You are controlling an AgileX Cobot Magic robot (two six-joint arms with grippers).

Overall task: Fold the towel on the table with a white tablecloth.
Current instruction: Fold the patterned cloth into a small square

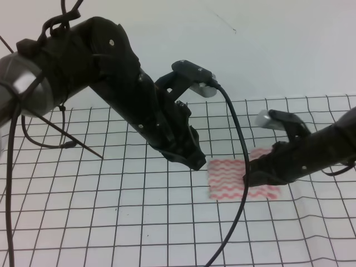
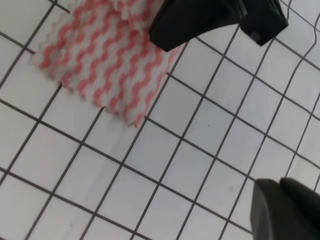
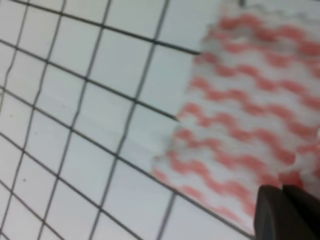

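The towel (image 1: pixel 242 179) is lying on the white tablecloth (image 1: pixel 111 211), right of centre on the table, and it is looking compact, only a few grid squares across, so one fold may already be in, though that is only a guess. In the left wrist view its upper edge is bunching into a small ruffle under a dark finger, while its near edge is lying flat against the grid. The right gripper (image 1: pixel 248 179) is reaching in from the right and sitting low over the towel's right part; in its own wrist view the two dark fingertips (image 3: pixel 287 212) are pressing close together at the cloth's edge, looking pinched on the towel. The left gripper (image 1: pixel 196 162) is hanging just beside the towel's far left corner, and its jaws are closed, holding nothing. Judging from this, the fold is under way but not finished: the pinched edge is yet to be carried across, laid down and let go.
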